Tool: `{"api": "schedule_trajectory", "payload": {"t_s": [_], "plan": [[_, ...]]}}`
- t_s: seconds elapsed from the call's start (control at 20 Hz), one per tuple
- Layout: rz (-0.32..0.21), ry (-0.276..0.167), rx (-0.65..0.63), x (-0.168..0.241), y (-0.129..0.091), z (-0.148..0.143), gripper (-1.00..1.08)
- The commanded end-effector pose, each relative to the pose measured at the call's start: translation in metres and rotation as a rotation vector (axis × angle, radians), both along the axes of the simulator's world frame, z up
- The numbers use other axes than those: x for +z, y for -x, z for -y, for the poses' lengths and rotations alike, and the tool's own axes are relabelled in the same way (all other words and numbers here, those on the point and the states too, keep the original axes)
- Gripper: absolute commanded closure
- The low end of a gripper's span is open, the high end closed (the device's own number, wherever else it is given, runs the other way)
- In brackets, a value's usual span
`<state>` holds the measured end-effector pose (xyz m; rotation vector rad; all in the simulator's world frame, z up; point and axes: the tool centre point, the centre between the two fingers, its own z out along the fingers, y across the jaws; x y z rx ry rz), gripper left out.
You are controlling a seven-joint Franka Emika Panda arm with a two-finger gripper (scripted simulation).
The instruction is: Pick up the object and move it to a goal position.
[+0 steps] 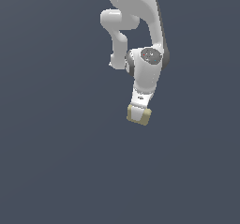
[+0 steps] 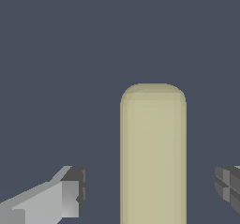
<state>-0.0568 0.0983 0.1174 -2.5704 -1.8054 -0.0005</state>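
Observation:
The khaki block (image 1: 139, 117) lies on the dark floor just below the middle of the exterior view. My gripper (image 1: 139, 109) points down over it, with the white hand right above the block. In the wrist view the block (image 2: 153, 153) stands as a tall rounded tan shape between my fingers. The gripper (image 2: 152, 188) is open. One fingertip (image 2: 75, 190) and the other fingertip (image 2: 228, 184) stand on either side of the block, each with a clear gap to it. Neither touches the block.
The white arm (image 1: 147, 40) comes down from the top of the exterior view. The flat dark grey-blue floor (image 1: 56, 162) runs all around the block. No goal marker shows.

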Motion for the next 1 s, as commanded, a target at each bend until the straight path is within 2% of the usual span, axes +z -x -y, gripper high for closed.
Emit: {"api": "schedule_trajectory", "payload": {"t_s": [0.0,0.3,0.35,0.95], "plan": [[0.000,0.000,0.001,-0.011,0.000,0.000,-0.92],[0.000,0.000,0.002,-0.022,0.000,0.000,-0.92],[0.000,0.000,0.002,-0.022,0.000,0.000,1.08],[0.001,0.001,0.002,-0.020,-0.001,0.000,1.08]]}}
